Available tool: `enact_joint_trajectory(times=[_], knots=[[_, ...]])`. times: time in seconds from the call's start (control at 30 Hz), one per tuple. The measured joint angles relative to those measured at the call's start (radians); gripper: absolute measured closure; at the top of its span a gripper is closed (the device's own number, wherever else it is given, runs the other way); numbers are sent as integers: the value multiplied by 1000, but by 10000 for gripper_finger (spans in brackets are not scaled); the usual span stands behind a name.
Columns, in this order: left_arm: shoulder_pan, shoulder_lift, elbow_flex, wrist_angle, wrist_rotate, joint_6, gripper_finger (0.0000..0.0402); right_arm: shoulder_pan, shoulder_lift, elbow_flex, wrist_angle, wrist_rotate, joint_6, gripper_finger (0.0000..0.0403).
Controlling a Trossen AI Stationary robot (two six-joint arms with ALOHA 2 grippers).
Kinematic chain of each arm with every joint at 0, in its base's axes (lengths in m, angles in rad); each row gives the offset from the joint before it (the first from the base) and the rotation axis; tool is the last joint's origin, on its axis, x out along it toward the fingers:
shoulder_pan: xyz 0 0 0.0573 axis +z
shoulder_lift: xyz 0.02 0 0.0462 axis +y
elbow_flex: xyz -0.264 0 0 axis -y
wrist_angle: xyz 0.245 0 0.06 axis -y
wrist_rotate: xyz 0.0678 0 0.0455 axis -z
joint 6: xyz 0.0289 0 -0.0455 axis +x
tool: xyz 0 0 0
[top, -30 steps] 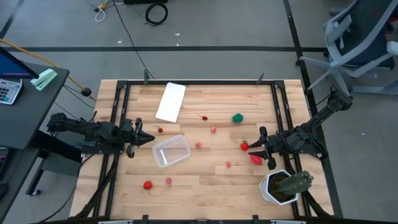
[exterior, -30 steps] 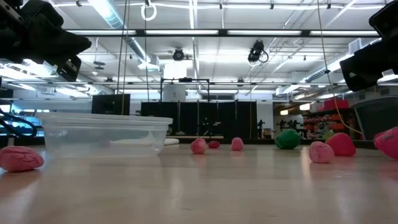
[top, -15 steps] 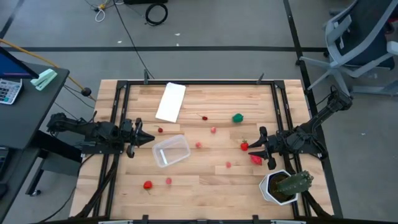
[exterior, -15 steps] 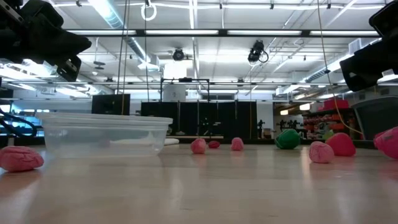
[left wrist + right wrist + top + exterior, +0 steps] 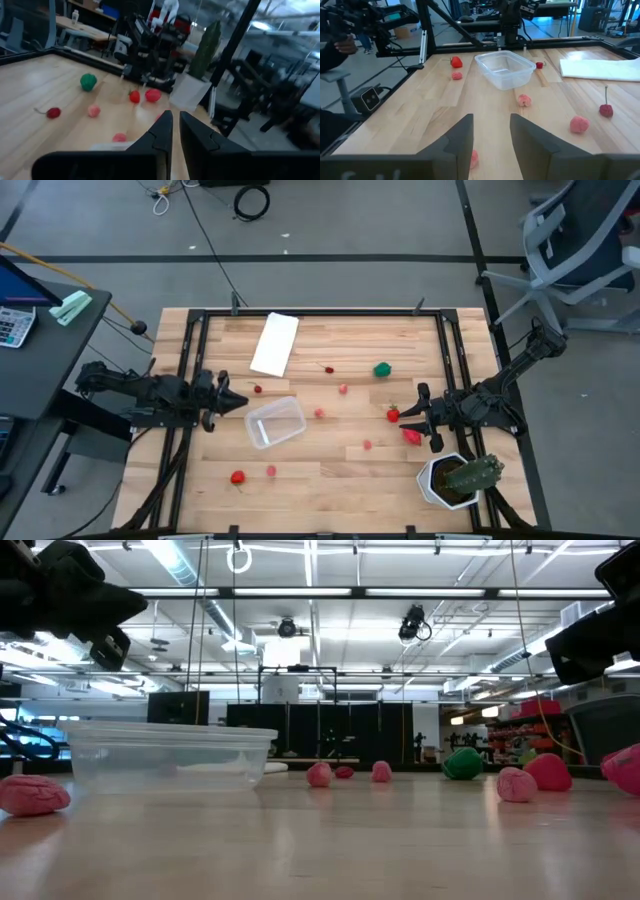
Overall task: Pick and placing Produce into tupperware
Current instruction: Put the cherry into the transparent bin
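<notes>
The clear tupperware [image 5: 275,422] stands empty on the table's left-middle; it also shows in the low view [image 5: 170,755] and the right wrist view [image 5: 505,70]. Small red and pink produce lies scattered on the wood: a green piece [image 5: 382,369], a cherry [image 5: 328,368], a strawberry [image 5: 393,415], a red piece [image 5: 411,436] and a red one near the front [image 5: 237,477]. My left gripper [image 5: 228,397] hovers left of the box, its fingers nearly together [image 5: 175,132], empty. My right gripper [image 5: 415,416] hovers by the strawberry, open [image 5: 491,135], empty.
A flat white panel [image 5: 274,344] lies at the far left-middle. A cactus in a white pot [image 5: 455,478] stands at the near right corner, close in front of my right gripper. A black frame [image 5: 320,313] runs along the table's edges. Bare wood lies in the middle front.
My left gripper has risen slightly. The box and the produce have stayed where they were.
</notes>
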Motion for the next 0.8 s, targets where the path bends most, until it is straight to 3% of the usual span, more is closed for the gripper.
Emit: enact_joint_trajectory(times=[0.17, 0.57, 0.67, 0.8], knots=[[0, 0, 0, 44, 0, -168, 368, 0, 0, 1, 3, 3, 36, 266], [1, 0, 0, 10, -66, -104, 372, 0, 1, 11, 83, 23, 196, 266], [1, 1, 0, -33, -68, -111, 373, 0, 0, 11, 193, 24, 161, 266], [1, 1, 1, -50, -68, -110, 381, 0, 0, 12, 293, 25, -11, 266]])
